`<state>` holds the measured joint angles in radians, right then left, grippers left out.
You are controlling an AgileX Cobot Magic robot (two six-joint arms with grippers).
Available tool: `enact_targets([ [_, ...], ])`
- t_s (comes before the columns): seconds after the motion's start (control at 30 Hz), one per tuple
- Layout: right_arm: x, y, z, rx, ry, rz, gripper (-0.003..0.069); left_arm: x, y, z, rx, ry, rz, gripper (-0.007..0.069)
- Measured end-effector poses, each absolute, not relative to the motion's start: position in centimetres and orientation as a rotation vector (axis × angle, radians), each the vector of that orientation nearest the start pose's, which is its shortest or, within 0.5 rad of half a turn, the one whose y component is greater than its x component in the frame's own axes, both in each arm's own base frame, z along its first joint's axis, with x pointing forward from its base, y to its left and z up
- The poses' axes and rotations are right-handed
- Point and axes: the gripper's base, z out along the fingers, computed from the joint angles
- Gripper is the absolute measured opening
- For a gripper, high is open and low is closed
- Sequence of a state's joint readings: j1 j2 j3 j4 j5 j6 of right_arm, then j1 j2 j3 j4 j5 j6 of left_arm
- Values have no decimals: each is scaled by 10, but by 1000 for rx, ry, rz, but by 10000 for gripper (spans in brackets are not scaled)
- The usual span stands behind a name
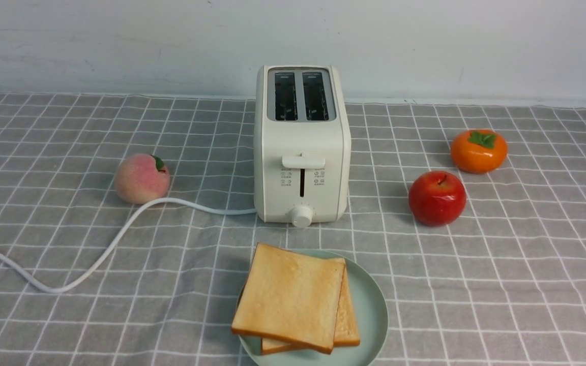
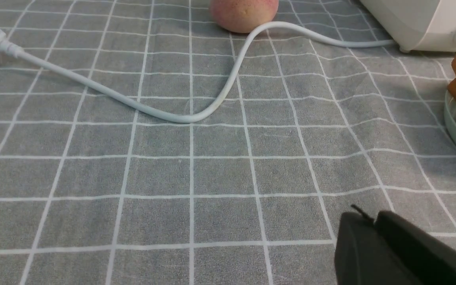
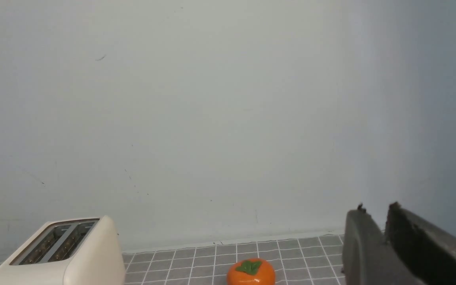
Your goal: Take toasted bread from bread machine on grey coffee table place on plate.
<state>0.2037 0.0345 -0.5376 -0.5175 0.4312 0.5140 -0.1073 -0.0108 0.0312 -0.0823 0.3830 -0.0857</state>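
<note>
- The bread machine stands upright at the upper centre of the front view, on the grey coffee table; both of its 2 slots look dark and empty from here.
- The toasted bread lies as 2 slices stacked on the plate at the bottom centre of the front view, just in front of the bread machine. The upper slice is turned a little and overhangs the plate's left rim, while the lower slice shows along the right and bottom edges.
- A white cord runs from the lower left side of the bread machine, curves across the cloth and leaves the front view at its left edge.
- A peach sits left of the bread machine, touching or just beside the cord (hard to say which).
- A red apple and an orange persimmon sit at the right of the front view, near each other but apart.
- The left gripper shows only in the lower right of the left wrist view, low over bare cloth; its dark fingertips stand almost together with only a thin slit, holding nothing.
- The right gripper shows in the lower right of the right wrist view, raised and facing the wall; a narrow gap parts its fingertips, and nothing is between them.
</note>
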Motion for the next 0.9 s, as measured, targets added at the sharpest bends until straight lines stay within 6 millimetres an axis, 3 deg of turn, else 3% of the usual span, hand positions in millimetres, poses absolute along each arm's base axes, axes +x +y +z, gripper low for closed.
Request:
enact_targets([
  [0.5,6,-18,348,65,1366,73,112,52,-8,169,-31,1892,-213,57],
  [0.63,7,-10,345,74,1397,213,118,52,-8,169,-32,1892,-214,62],
  [0.9,16,3,328,-40,1423,282,124,52,-8,169,-33,1894,-215,74],
])
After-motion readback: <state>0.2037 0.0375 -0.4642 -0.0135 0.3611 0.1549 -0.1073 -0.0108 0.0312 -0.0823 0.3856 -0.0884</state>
